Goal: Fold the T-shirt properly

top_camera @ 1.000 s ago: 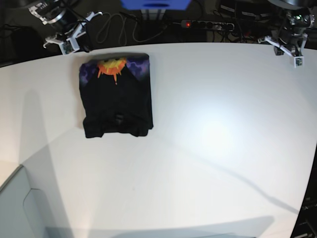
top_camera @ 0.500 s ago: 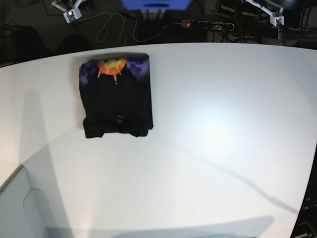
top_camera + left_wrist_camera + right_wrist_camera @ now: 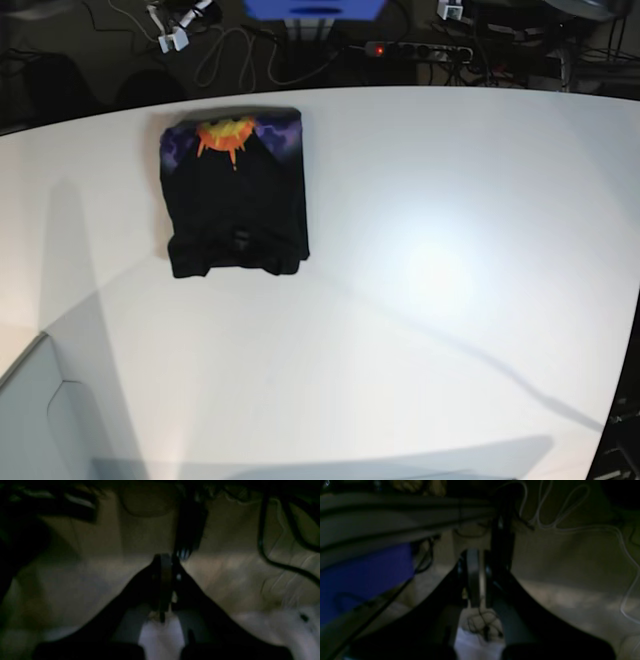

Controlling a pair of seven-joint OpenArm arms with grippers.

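The T-shirt (image 3: pixel 235 195) lay folded into a compact rectangle on the white table (image 3: pixel 450 280), in the far-left part of the base view. Its black cloth faced up, and the orange-yellow and purple-blue graphic showed along the far edge of the fold. The near edge was slightly uneven, with small bulges at the corners. Nothing touched the garment.

Both arms were off the table, beyond its far edge. In the base view only small white parts of them appeared — the right gripper (image 3: pixel 172 38) at the top left, above the cables (image 3: pixel 235 55) on the dark floor, and the left gripper (image 3: pixel 452 12) at the top right, near a power strip (image 3: pixel 415 49) with a red light.

The left wrist view was dark and blurred. It showed the left gripper (image 3: pixel 165 580) with its fingers pressed together and nothing between them, above a pale floor crossed by a dark cable (image 3: pixel 270 555).

The right wrist view was also dark. The right gripper (image 3: pixel 476 577) had its fingers closed against each other — no object held. A blue shape (image 3: pixel 365 577) lay to the left of the fingers, and thin pale cables (image 3: pixel 557 520) looped across the floor at the upper right.
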